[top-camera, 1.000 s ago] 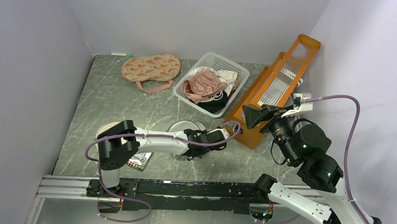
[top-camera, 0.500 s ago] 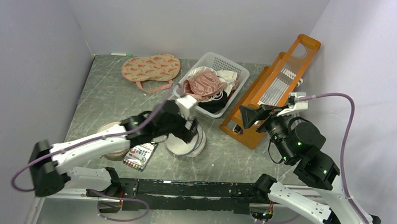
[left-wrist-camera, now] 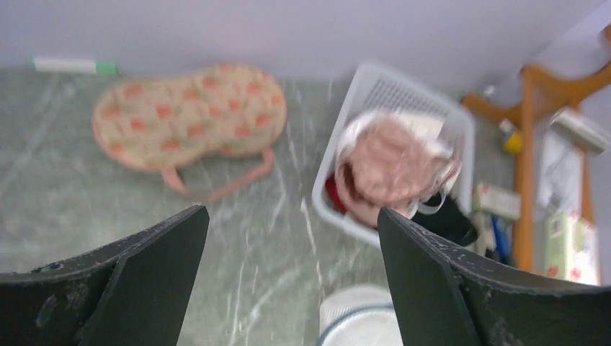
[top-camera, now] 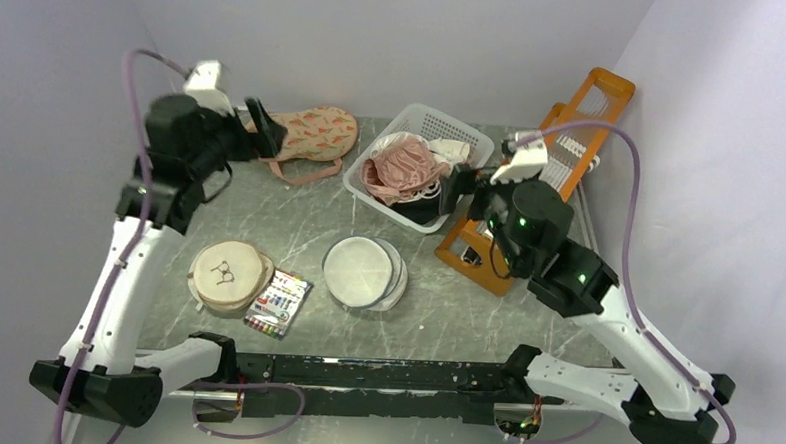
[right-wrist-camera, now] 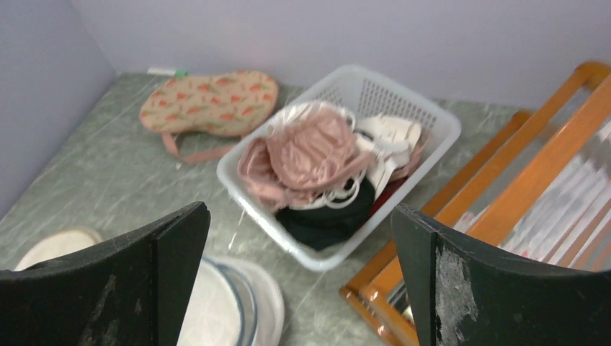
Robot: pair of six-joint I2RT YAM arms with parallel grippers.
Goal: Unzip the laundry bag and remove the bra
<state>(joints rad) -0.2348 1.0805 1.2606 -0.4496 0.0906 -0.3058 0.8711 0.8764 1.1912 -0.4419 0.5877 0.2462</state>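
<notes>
The laundry bag (top-camera: 360, 272), round white mesh with a dark rim, lies flat at mid-table, its two halves slightly offset; its edge shows in the left wrist view (left-wrist-camera: 358, 321) and the right wrist view (right-wrist-camera: 217, 308). The dusty-pink bra (top-camera: 403, 166) (left-wrist-camera: 393, 164) (right-wrist-camera: 311, 150) rests on top of other garments in the white basket (top-camera: 362, 195). My left gripper (top-camera: 264, 126) (left-wrist-camera: 292, 216) hangs open and empty, high over the back left. My right gripper (top-camera: 459, 191) (right-wrist-camera: 299, 213) is open and empty beside the basket's right end.
A watermelon-print pouch (top-camera: 303, 135) lies at the back left, with a marker (top-camera: 240, 107) by the wall. An embroidery hoop (top-camera: 229, 273) and a box of colour pens (top-camera: 280, 303) sit left of the bag. An orange rack (top-camera: 557, 164) stands along the right.
My left arm swung off the laundry bag, up and away to the back left, jaws now wide. My right arm moved left toward the basket and opened slightly wider.
</notes>
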